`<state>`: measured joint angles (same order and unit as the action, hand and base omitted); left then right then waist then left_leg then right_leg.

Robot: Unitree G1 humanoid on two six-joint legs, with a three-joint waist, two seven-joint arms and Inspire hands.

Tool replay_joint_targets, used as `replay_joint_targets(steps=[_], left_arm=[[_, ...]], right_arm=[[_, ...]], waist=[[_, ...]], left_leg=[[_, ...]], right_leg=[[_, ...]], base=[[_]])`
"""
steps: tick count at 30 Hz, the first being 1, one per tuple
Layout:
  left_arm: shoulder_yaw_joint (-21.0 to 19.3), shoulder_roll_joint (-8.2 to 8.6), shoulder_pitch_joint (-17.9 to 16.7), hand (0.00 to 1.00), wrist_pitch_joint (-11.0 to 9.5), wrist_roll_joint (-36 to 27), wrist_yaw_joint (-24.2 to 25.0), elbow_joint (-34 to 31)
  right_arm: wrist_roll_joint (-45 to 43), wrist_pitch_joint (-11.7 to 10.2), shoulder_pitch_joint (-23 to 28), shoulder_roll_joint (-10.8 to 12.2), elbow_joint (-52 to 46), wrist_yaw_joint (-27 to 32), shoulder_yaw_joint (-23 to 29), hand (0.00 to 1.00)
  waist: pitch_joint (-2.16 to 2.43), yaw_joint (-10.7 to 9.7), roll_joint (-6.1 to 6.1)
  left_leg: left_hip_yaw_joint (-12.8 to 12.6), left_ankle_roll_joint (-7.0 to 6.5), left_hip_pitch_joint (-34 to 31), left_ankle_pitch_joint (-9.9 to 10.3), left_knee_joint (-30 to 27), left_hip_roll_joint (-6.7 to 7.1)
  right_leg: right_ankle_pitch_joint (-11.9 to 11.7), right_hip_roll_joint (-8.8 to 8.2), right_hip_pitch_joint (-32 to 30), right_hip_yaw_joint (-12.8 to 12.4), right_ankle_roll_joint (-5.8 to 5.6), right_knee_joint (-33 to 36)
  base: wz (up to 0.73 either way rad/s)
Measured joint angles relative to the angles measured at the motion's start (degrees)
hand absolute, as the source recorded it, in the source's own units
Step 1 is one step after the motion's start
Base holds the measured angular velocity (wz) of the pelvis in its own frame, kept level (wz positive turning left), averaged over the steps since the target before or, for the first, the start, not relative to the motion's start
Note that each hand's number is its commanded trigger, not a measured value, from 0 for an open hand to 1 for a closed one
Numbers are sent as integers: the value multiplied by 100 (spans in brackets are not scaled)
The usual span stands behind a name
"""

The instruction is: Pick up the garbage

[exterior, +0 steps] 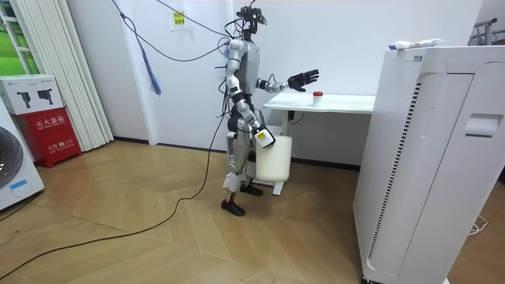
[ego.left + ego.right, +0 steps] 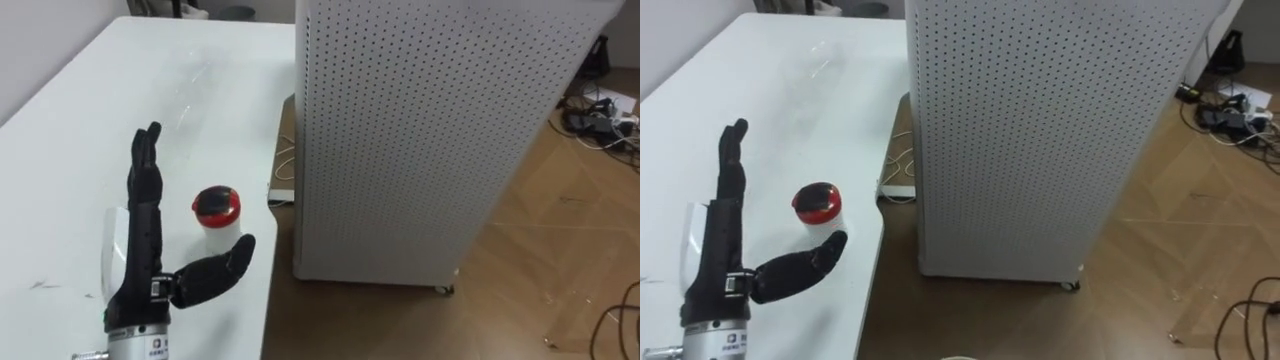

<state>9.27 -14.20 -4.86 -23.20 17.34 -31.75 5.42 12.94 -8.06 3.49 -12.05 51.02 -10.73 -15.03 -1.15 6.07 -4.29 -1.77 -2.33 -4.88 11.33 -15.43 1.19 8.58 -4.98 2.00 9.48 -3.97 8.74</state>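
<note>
On the tabletop point(image 2: 60, 150), near its right edge, stands the garbage, a small red-lidded white cup point(image 2: 216, 208); the left robot hand point(image 2: 143, 245) hovers just beside it, fingers straight, thumb spread below the cup, evidently positioned for grasping; grasp not yet made.

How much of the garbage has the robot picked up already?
None of the garbage looks picked up yet. The red-lidded cup stands on the white table. The left hand is open beside it, not gripping. Left, probably: grasp the cup and put it in the white bin by the robot's leg.
</note>
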Motion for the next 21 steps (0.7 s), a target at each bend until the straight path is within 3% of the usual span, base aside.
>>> replay_joint_targets(steps=[5,7,12,15,21], left_arm=[[53,13,-109,0,62,-436,208,215],[67,62,-122,0,77,-506,290,509],[119,217,-122,0,289,-1353,451,1159],[120,217,-110,0,307,-1673,461,1220],[117,220,-109,0,328,-1785,471,1264]], right_arm=[[-16,46,4,26,-6,-81,-13,100],[-69,66,4,83,-3,-79,-14,100],[-76,101,27,117,-5,-84,-183,100],[-79,202,23,115,-15,-69,-177,100],[-79,202,19,115,-54,-66,-175,100]], waist=[[9,-38,-10],[13,-41,-12],[24,-126,-25],[31,-130,-19],[47,-160,0]], left_leg=[[-91,0,69,1,77,-15],[-133,0,104,1,92,-27],[-155,1,121,1,114,-38],[-191,1,132,1,115,-37],[-233,2,163,0,117,-41]], right_leg=[[0,1,-4,-13,0,-1],[0,6,4,-15,0,1],[0,8,0,-58,0,1],[0,7,4,-61,0,1],[0,6,37,-78,0,0]], base=[[-8],[-14],[-2],[-5],[-4]])
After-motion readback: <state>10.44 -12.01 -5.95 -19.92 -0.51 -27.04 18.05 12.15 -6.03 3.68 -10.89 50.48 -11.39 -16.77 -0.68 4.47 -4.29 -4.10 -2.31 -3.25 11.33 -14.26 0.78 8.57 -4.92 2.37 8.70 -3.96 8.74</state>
